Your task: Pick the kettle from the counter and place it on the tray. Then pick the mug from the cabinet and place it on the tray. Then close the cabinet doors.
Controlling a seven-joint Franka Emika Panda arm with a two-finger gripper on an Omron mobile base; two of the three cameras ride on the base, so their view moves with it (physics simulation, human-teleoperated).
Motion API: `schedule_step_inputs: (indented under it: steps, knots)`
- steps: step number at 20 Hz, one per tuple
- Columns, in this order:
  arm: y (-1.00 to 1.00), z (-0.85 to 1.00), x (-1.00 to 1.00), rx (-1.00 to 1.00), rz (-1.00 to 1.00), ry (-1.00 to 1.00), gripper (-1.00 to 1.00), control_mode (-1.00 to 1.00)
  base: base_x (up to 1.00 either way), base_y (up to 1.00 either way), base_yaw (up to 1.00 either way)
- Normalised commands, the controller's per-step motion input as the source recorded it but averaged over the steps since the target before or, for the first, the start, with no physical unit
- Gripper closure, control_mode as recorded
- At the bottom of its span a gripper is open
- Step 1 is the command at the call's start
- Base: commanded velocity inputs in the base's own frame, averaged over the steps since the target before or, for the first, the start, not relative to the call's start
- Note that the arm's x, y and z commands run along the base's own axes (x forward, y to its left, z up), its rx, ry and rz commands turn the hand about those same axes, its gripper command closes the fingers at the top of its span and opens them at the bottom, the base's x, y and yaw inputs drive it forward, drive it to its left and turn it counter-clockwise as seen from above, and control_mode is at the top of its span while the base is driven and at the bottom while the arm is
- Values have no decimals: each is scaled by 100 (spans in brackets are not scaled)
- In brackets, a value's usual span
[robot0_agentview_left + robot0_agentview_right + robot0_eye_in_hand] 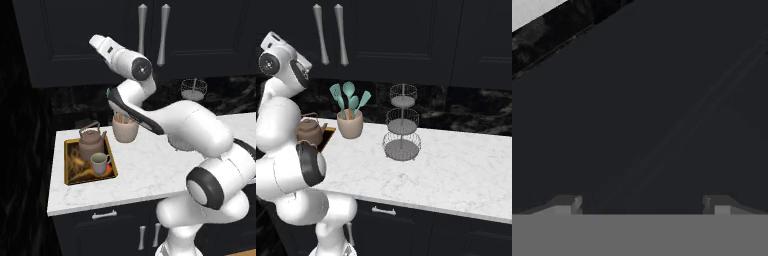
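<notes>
The arm (200, 135) is built of glossy white rounded shells, with dark grey bands and round caps at its joints and a dark strip along one link.

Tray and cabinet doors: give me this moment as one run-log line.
kettle: on tray | mug: on tray | doors: shut | end effector: open, empty, facing door panel
</notes>
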Motion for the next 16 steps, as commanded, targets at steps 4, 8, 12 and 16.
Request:
schedule_step_inputs:
  steps: [4,8,12,16]
  knots:
    - [-19,0,87,26,20,20,-100,-100,0,0,0]
    - [-7,0,86,24,16,23,-100,-100,0,0,0]
    - [-1,-8,61,15,14,14,-100,-100,0,0,0]
    - [0,-20,29,2,12,0,-100,-100,0,0,0]
